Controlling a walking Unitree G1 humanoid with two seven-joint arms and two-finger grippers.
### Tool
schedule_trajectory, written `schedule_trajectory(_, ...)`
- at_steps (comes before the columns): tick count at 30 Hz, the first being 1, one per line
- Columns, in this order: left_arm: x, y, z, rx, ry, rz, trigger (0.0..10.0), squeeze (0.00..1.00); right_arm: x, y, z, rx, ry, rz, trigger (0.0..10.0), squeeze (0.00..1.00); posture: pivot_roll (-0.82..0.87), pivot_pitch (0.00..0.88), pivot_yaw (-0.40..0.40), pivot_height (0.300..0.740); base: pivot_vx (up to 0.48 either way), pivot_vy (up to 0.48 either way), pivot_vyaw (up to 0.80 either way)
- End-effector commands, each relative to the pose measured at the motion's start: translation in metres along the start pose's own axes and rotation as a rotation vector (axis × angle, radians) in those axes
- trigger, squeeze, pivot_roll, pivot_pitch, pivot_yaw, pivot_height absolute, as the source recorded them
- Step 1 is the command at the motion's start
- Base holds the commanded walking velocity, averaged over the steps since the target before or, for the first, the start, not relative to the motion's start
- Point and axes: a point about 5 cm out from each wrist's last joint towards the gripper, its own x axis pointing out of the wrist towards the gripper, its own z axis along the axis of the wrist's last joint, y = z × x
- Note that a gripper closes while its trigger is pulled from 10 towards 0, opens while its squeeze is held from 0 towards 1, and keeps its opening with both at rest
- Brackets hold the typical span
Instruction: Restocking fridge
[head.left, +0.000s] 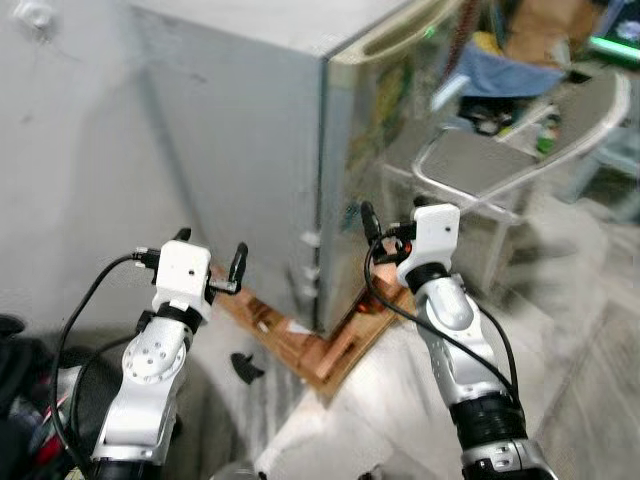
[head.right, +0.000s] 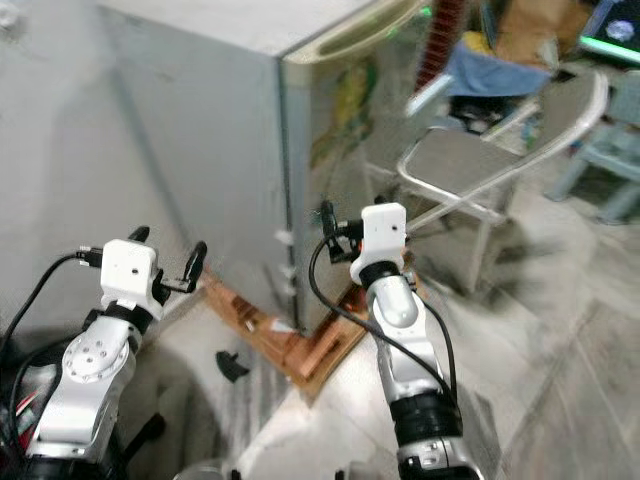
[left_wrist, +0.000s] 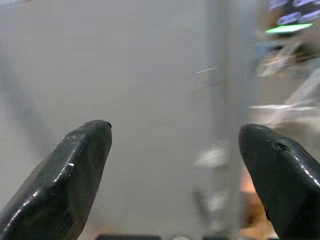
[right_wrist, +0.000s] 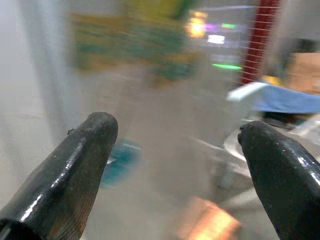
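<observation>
- Nearest the camera, both silver arms are raised in front of the robot, each end effector pointing forward at the fridge.
- The left end effector (head.left: 210, 252) has its two black fingers spread wide with nothing between them; it faces the fridge's plain grey side wall, apart from it.
- The right end effector (head.left: 380, 228) is also spread wide and empty (the wrist view shows a broad gap between its fingers (right_wrist: 80, 165)); it hangs just in front of the fridge's door face, close to the front corner edge, not touching as far as can be told.
- A small black object (head.left: 243, 368) lies on the pale floor (head.left: 330, 420) between the two arms.
- The fridge (head.left: 260, 150) stands just beyond the end effectors, corner toward the robot, door shut, resting on a wooden pallet (head.left: 310, 345) that juts out under the corner.
- Blurred yellow and green stickers (head.right: 345, 110) mark the door.
- Beyond, on the right, stands a metal-framed chair (head.left: 500, 165), with blue cloth (head.left: 505, 70) and a cardboard box (head.left: 545, 25) behind it.
</observation>
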Motion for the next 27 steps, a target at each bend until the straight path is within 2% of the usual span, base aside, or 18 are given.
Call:
schedule_trajectory(1, -0.003, 0.002, 0.000, 0.001, -0.002, -0.014, 10.0, 0.00, 0.000, 0.002, 0.004, 0.006, -0.014, 0.001, 10.0, 0.00, 0.10, 0.006, -0.013, 0.740, 0.315, 0.000, -0.80)
schedule_trajectory(8, -0.003, -0.001, -0.001, 0.003, -0.002, -0.010, 10.0, 0.00, -0.001, 0.001, 0.002, 0.005, -0.011, 0.004, 10.0, 0.00, 0.10, 0.002, -0.016, 0.740, 0.215, 0.000, -0.72)
schedule_trajectory(13, -0.002, 0.005, -0.002, 0.015, 0.000, 0.012, 10.0, 0.00, -0.001, 0.001, 0.003, 0.000, -0.009, 0.010, 10.0, 0.00, 0.10, 0.002, -0.017, 0.740, 0.000, 0.000, 0.00)
schedule_trajectory(27, 0.004, 0.009, 0.002, 0.022, -0.019, 0.015, 10.0, 0.00, 0.001, -0.004, 0.004, -0.024, 0.002, 0.000, 10.0, 0.00, 0.10, 0.017, -0.013, 0.740, 0.000, 0.000, -0.80)
